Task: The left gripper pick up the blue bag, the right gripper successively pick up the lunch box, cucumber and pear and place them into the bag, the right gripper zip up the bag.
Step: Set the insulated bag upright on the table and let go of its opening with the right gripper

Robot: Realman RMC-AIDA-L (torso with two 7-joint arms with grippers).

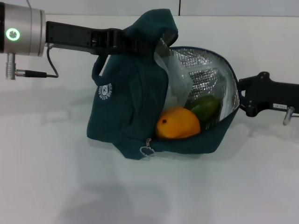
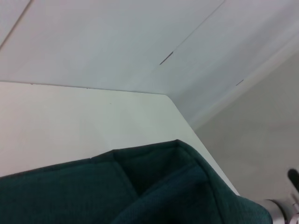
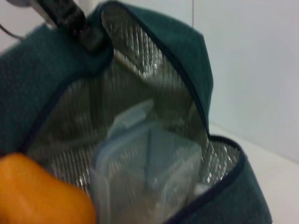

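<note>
1. Lying on its side on the white table (image 1: 56, 186), the bag (image 1: 126, 107) has its mouth gaping toward the robot's right, foil lining (image 1: 205, 77) exposed.
2. Left gripper (image 1: 140, 44) reaches in from the left and grips the bag's upper flap; fabric bunches over its tip, so I cannot tell how the fingers sit (left wrist view shows only teal cloth and table).
3. Pear (image 1: 177, 123) sits in the mouth at the lower rim; cucumber (image 1: 205, 108) is just behind it, touching, end poking out.
4. Lunch box (image 3: 145, 172) is deeper inside, standing against the foil, pear beside it in the right wrist view.
5. Right gripper (image 1: 244, 95) is at the bag's right edge, touching or just beside the rim. Fingertips hidden by the rim: cannot tell their state.
6. Zip pull (image 1: 147, 150) hangs at the lower front corner, below the pear.
7. Left arm's cable (image 1: 46, 65) loops near the bag's handle (image 1: 97, 70).
8. Open table in front and to both sides; the table's far edge is close behind the bag, with a wall beyond.
</note>
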